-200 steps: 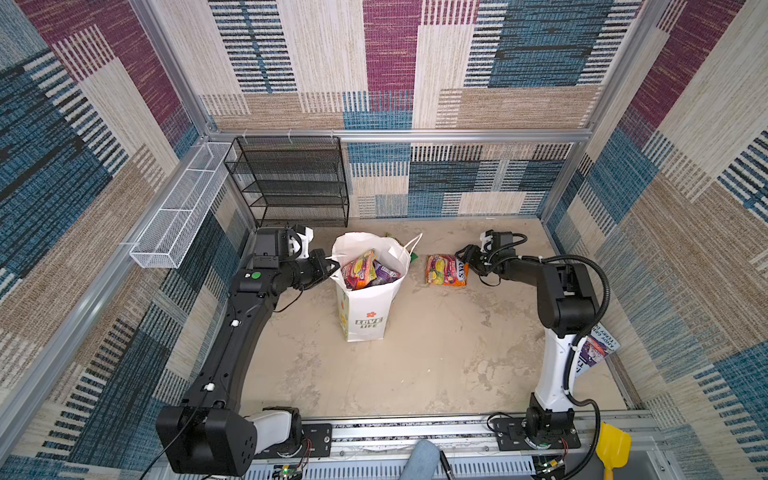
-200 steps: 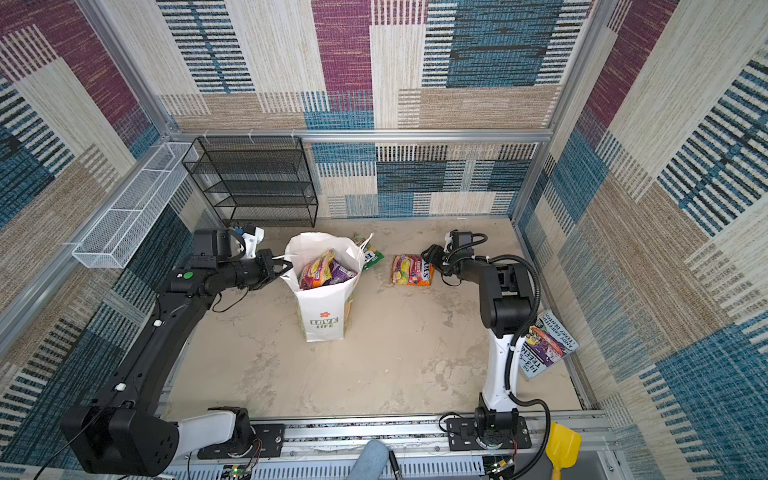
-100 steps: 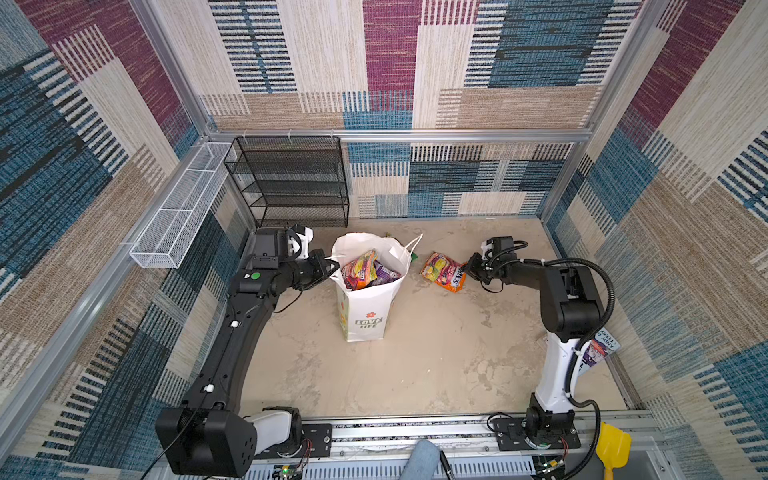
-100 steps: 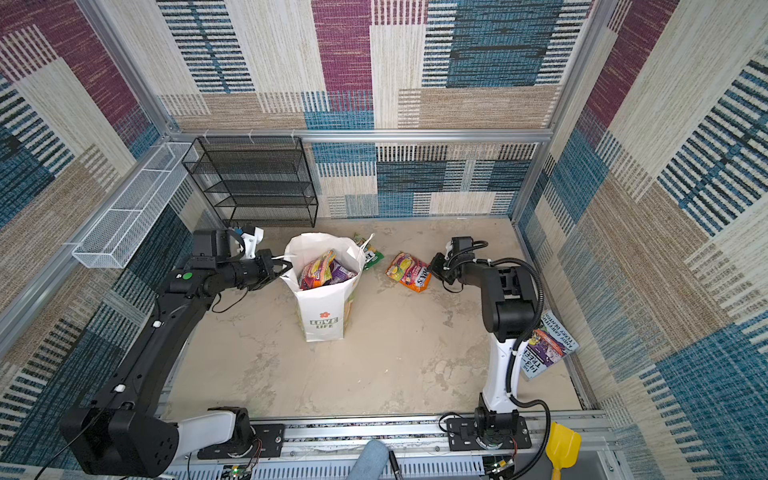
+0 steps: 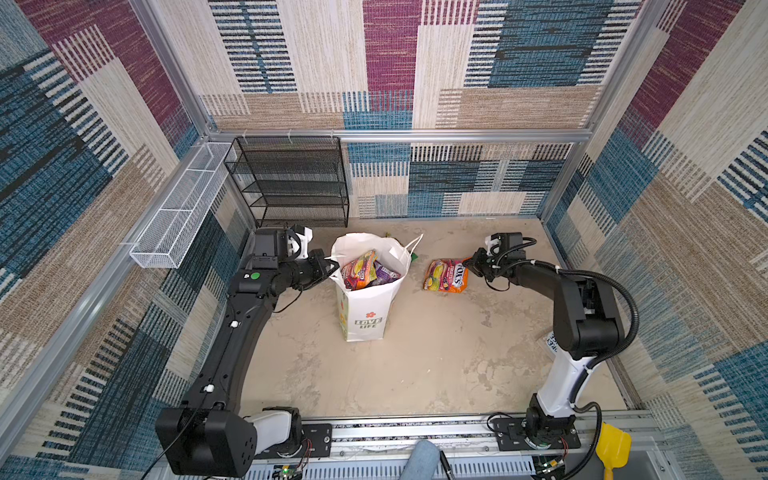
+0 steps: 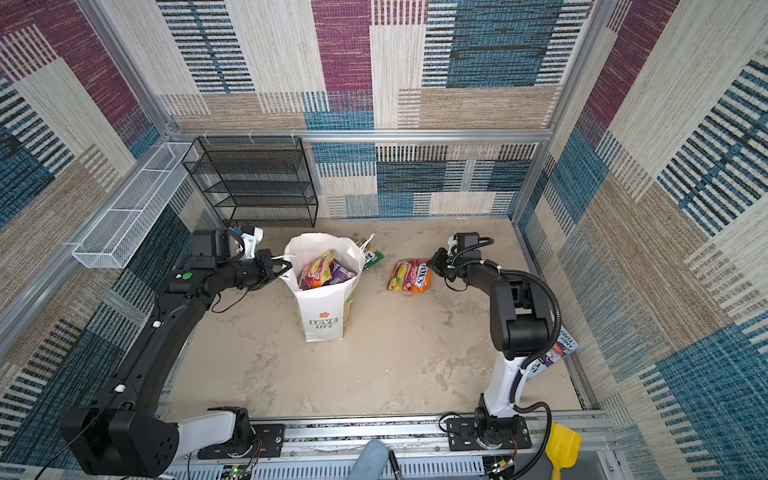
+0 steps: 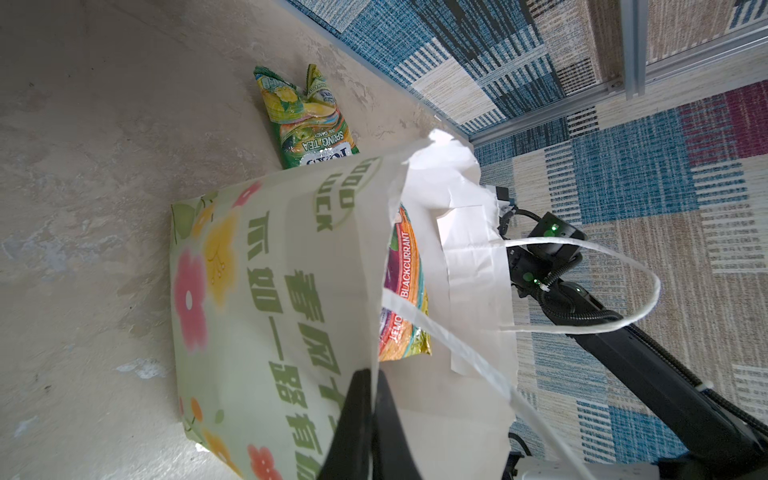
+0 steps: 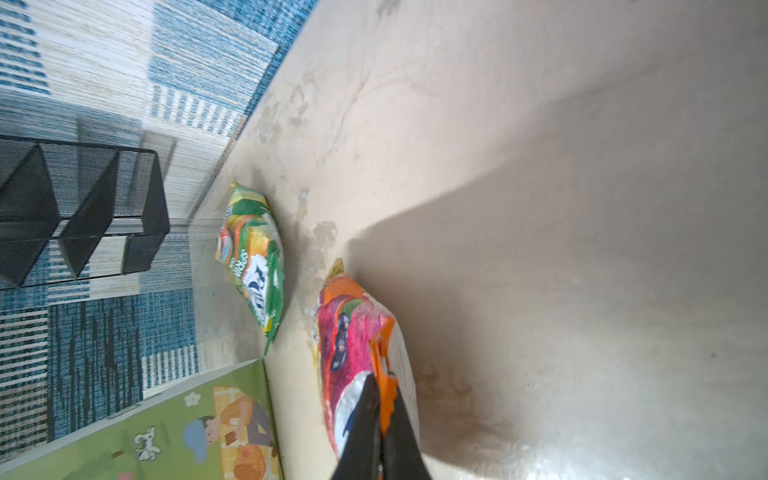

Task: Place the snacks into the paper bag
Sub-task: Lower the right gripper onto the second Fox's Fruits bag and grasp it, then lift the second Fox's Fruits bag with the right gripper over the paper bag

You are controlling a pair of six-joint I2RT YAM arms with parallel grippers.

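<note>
Since a sec ago the right end effector (image 5: pixel 471 262) has gone from spread to pressed together on the edge of the orange-pink glossy plastic candy packet (image 5: pixel 446 276). The pkt has twisted a bit but lies approx where it was on the beige counter (image 5: pixel 415 365). The right wrist view shows its orange seam nipped btwn the fingers (image 8: pixel 359 428). Step in hand, I'd say: grasp just made, lift just begun. Next move prob. calls for raising the pkt further, carrying it across to the tall white paper carrier bag (image 5: pixel 365 307) and letting go over the mouth, high enough to clear the rim & the white cord handle (image 7: pixel 623 324). The left end effector (image 5: pixel 330 266) pinches the bag's rim on its own side, same as before. The bag stands upright mid-counter, stuffed w/ colourful packets (image 5: pixel 365 270) up near the rim, so room looks tight and a new one could slide off. One green-yellow glossy packet (image 6: pixel 371 254) lies on the counter just behind the bag. Elsewhere: black mesh rack (image 5: pixel 291 183) at the back wall, white wire basket (image 5: pixel 178 208) on the left wall, printed magazine (image 6: pixel 557 353) by the right arm's base. All are well apart, none in the path.
</note>
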